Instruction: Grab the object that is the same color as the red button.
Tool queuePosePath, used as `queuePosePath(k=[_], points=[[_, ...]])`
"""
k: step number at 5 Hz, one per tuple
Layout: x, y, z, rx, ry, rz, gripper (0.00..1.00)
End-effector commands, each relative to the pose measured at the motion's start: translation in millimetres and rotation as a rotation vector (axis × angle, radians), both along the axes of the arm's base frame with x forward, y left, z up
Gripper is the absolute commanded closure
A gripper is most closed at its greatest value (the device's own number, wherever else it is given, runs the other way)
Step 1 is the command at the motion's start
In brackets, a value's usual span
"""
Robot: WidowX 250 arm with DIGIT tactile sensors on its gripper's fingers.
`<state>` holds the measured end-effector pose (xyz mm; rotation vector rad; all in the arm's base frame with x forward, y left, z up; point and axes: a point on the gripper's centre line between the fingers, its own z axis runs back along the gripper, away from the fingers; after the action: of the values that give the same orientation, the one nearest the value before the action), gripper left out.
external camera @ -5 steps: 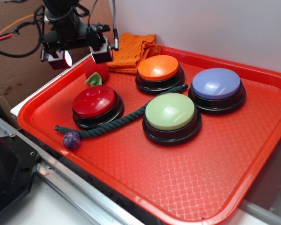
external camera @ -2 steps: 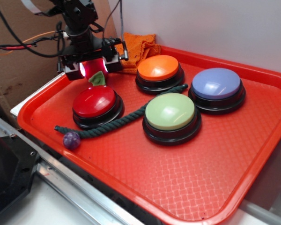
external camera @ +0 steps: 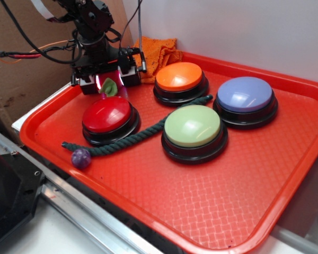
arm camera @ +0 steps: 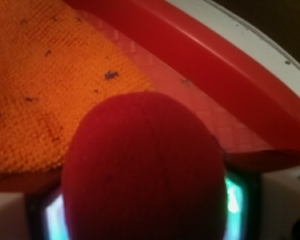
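Straddling the red plush fruit (arm camera: 142, 170), the jaws stand one at each flank of it, their lit pads glowing at the lower left and lower right of the wrist view; whether they press on the plush or merely bracket it cannot be told. In the exterior view the gripper (external camera: 109, 84) sits low over the far left corner of the red tray (external camera: 238, 211), and only the fruit's green felt leaf (external camera: 109, 87) and a sliver of red show between the fingers.

The red button (external camera: 107, 114) lies just at 6 o'clock of the gripper, near but apart from it. The orange cloth (external camera: 156, 53) is bunched at about 2 o'clock of the gripper against the tray's far rim; in the wrist view it fills the upper left behind the fruit. The orange button (external camera: 180, 76) stands at 3 o'clock of the gripper. Farther right sit the green button (external camera: 193, 126) and, at its 2 o'clock, the lavender button (external camera: 245, 95). A dark green rope (external camera: 132, 138) snakes from the orange button's base, between the red and green buttons, to the tray's near left edge, ending beside the small purple ball (external camera: 80, 157).
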<state>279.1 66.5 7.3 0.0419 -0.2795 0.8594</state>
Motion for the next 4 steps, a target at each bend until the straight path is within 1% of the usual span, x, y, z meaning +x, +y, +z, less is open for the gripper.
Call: queuePosePath(k=[1, 2, 3, 4], points=[[1, 2, 42, 0.049, 0.101, -0.172, 1.00], [-7, -18, 72, 0.013, 0.194, -0.332, 1.00], [-14, -47, 98, -0.014, 0.232, -0.462, 1.00], [-28, -82, 129, -0.042, 0.226, -0.577, 1.00]])
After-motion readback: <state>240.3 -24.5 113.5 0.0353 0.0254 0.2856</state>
